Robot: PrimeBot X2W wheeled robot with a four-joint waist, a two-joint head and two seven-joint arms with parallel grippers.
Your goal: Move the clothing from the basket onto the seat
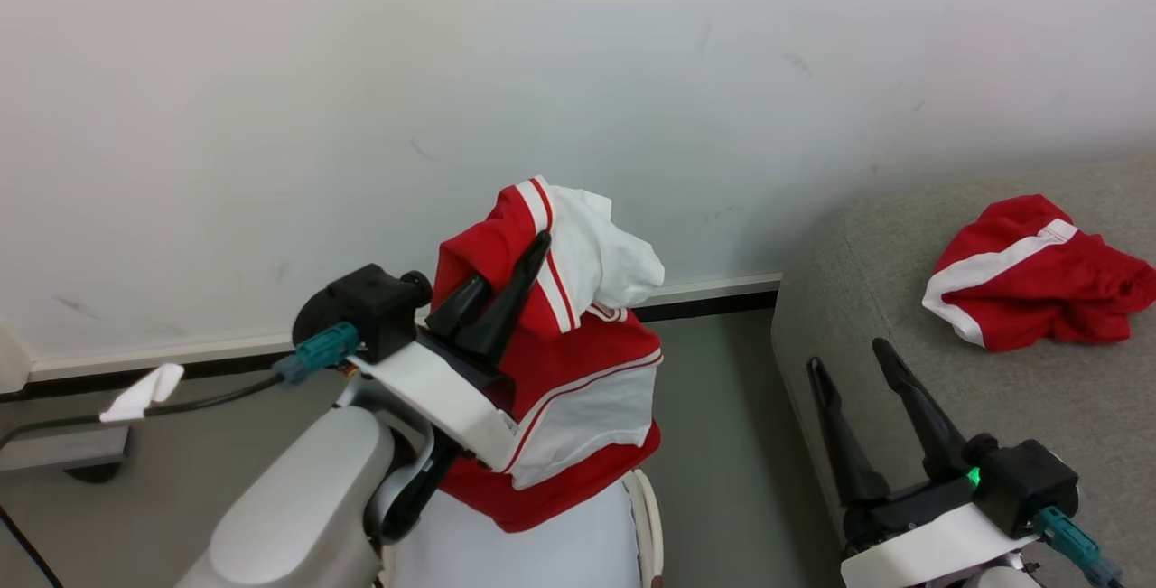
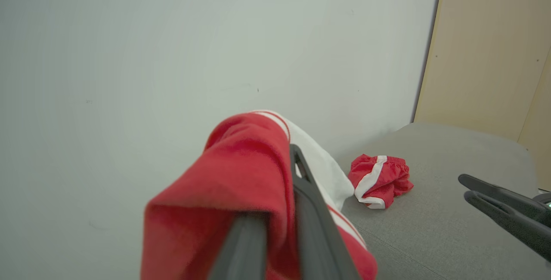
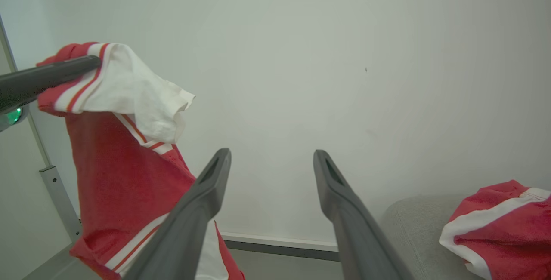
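Note:
My left gripper [image 1: 510, 265] is shut on the red jersey [image 1: 551, 371], holding it up in the air in front of the wall. The jersey hangs down bunched, white trim and stripes showing, above the basket [image 1: 648, 516], of which a rim edge and the pale bottom show. In the left wrist view the cloth [image 2: 241, 176] drapes over my left gripper's fingers [image 2: 310, 211]. The red shorts [image 1: 1039, 281] with a white band lie crumpled on the grey sofa [image 1: 867, 299]. My right gripper [image 1: 847, 353] stands open and empty by the sofa's front edge, also open in its wrist view [image 3: 272, 155].
A white wall with a dark baseboard [image 1: 713, 299] runs behind everything. Grey floor lies between basket and sofa. A cable [image 1: 217, 398] and a low grey object [image 1: 54, 448] sit at the left. A tan panel [image 2: 486, 47] stands beyond the sofa.

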